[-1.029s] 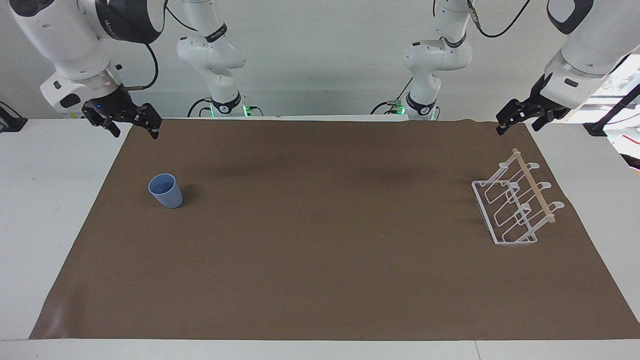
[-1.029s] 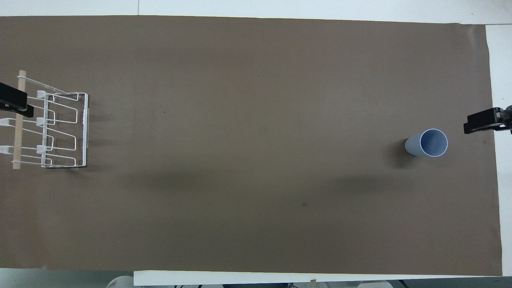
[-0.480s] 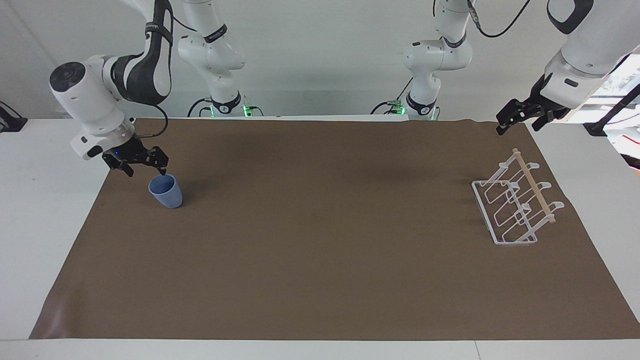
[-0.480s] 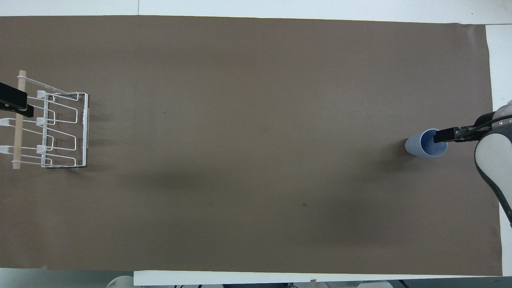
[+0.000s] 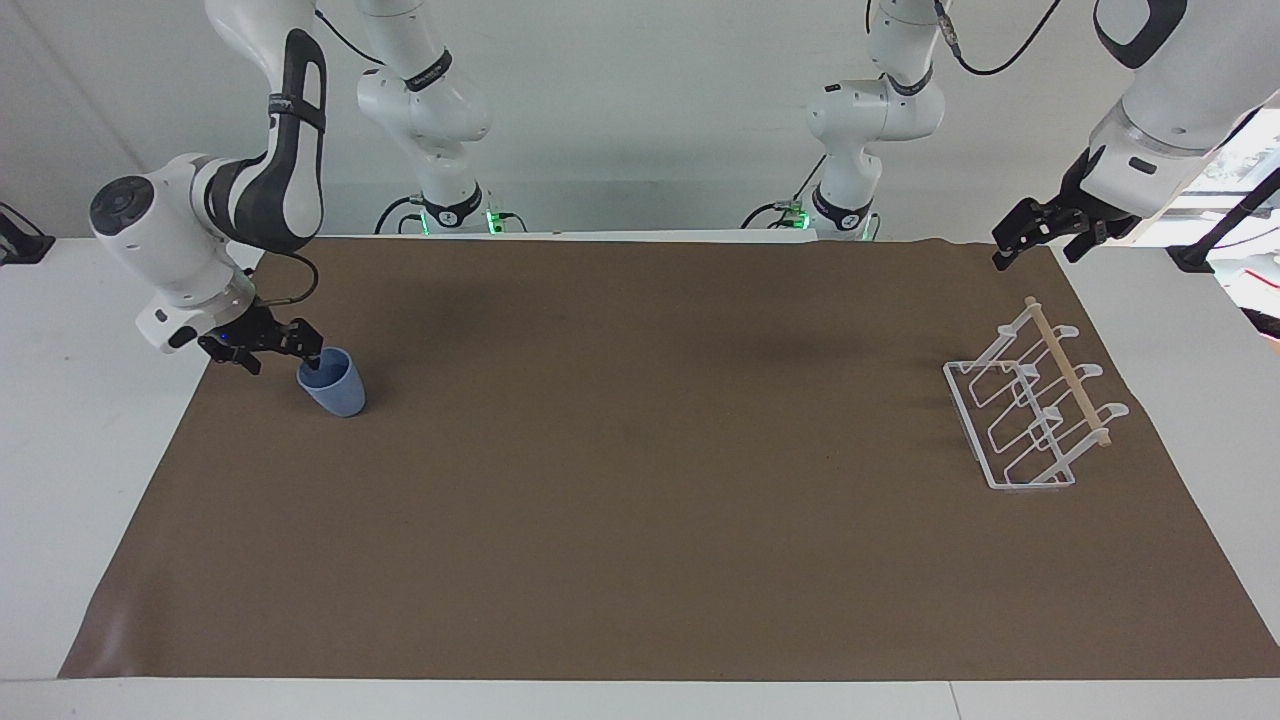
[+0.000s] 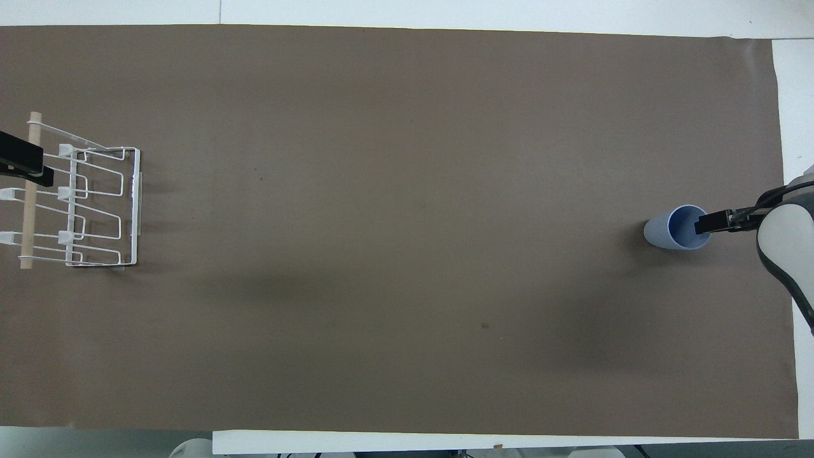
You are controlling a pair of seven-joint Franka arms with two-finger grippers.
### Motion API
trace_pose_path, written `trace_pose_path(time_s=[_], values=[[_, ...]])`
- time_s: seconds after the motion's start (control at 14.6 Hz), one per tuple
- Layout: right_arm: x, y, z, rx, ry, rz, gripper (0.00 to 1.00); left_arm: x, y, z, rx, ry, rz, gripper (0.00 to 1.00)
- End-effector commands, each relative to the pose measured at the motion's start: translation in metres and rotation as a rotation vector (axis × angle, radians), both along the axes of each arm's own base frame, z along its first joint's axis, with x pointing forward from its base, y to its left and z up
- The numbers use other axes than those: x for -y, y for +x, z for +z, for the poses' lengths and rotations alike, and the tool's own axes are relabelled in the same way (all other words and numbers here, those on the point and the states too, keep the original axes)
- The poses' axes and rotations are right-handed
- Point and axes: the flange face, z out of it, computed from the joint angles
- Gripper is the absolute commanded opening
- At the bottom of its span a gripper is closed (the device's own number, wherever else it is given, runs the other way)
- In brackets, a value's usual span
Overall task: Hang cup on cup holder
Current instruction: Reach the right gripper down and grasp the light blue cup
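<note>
The light-blue cup [image 5: 336,391] [image 6: 673,229] stands upright on the brown mat, toward the right arm's end of the table. My right gripper [image 5: 283,358] [image 6: 716,224] is down at the cup's rim, open, with one finger inside the mouth and the other outside the wall. The white wire cup holder [image 5: 1028,412] [image 6: 82,210], with its wooden rod on top, stands at the left arm's end. My left gripper [image 5: 1033,254] [image 6: 21,166] waits open in the air over the holder's rod end.
The brown mat [image 5: 640,500] covers most of the white table [image 5: 80,420], whose bare strips run along both ends. Nothing else lies between the cup and the cup holder.
My right gripper has come down from over the mat's edge to the cup, and one finger now sits inside its mouth. The cup, the holder and the left arm have not moved.
</note>
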Motion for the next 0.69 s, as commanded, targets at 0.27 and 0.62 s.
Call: trace_pose_path(time_s=[0.27, 0.62], values=[[-0.004, 0.0, -0.014, 0.011, 0.012, 0.008, 0.79, -0.003, -0.007, 0.003, 0.007, -0.002, 0.013, 1.0], [-0.014, 0.003, -0.03, 0.011, 0.012, 0.034, 0.26, -0.002, -0.008, 0.001, -0.004, 0.001, 0.015, 1.0]])
